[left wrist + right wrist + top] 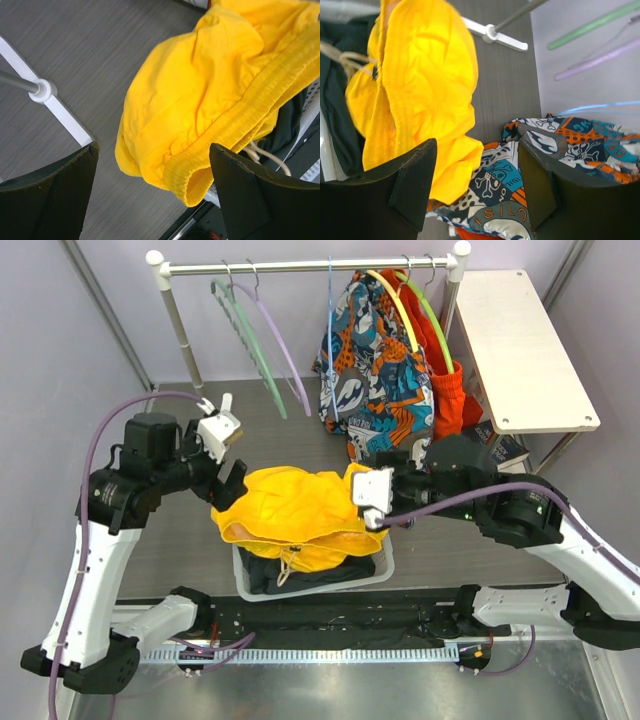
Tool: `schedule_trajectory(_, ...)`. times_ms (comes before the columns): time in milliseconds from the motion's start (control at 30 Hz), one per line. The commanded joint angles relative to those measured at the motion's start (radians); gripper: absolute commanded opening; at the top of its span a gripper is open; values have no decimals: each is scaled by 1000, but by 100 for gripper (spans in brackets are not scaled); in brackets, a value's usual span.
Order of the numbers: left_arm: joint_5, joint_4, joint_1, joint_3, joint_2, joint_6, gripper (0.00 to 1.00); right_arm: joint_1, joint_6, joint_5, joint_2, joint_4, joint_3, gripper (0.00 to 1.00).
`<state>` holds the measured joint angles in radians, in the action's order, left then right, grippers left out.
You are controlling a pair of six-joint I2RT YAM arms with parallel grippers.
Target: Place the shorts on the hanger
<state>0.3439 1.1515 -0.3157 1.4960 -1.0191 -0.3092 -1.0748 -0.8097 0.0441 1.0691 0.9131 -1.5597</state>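
Both gape: left hand (154, 146), right hand (477, 142); shorts (290, 505) on basket (388, 562) | patterned shorts (375, 370) crowd hanger (330, 315)

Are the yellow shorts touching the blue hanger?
Apart. The top view shows the yellow shorts draped over the basket, while the blue hanger hangs from the rail at the back, with a clear gap between them.
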Motion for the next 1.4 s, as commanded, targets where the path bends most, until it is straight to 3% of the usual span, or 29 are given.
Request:
schedule_trajectory(0, -17, -108, 4, 56, 4, 149, 90, 64, 284, -107, 61, -248, -68, 70)
schedule_trajectory(167, -30, -261, 10, 29, 8, 284, 90, 228, 761, -142, 261, -410, -264, 69)
schedule_trajectory(267, -9, -265, 44, 32, 14, 302, 90, 303, 901, -243, 345, -492, -365, 69)
schedule_trajectory(400, -37, -257, 46, 27, 42, 277, 90, 343, 969, -288, 439, -548, -448, 73)
schedule_trajectory(567, -48, -259, 55, 14, 57, 285, 90, 371, 957, -356, 572, -563, -520, 73)
schedule_trajectory(767, -65, -265, 61, -25, 82, 283, 91, 414, 968, -317, 655, -577, -533, 64)
schedule_trajectory(867, -69, -269, 60, -37, 91, 282, 91, 426, 972, -323, 680, -577, -534, 56)
schedule_trajectory(967, -69, -272, 59, -49, 102, 282, 91, 429, 966, -314, 690, -588, -534, 39)
schedule_trajectory(1067, -69, -273, 61, -57, 106, 279, 91, 427, 946, -294, 690, -606, -537, 8)
schedule_trajectory(1100, -71, -273, 60, -60, 106, 277, 91, 427, 937, -283, 687, -634, -530, 3)
schedule_trajectory(1367, -83, -266, 60, -68, 122, 260, 91, 427, 830, -260, 609, -806, -455, 1)
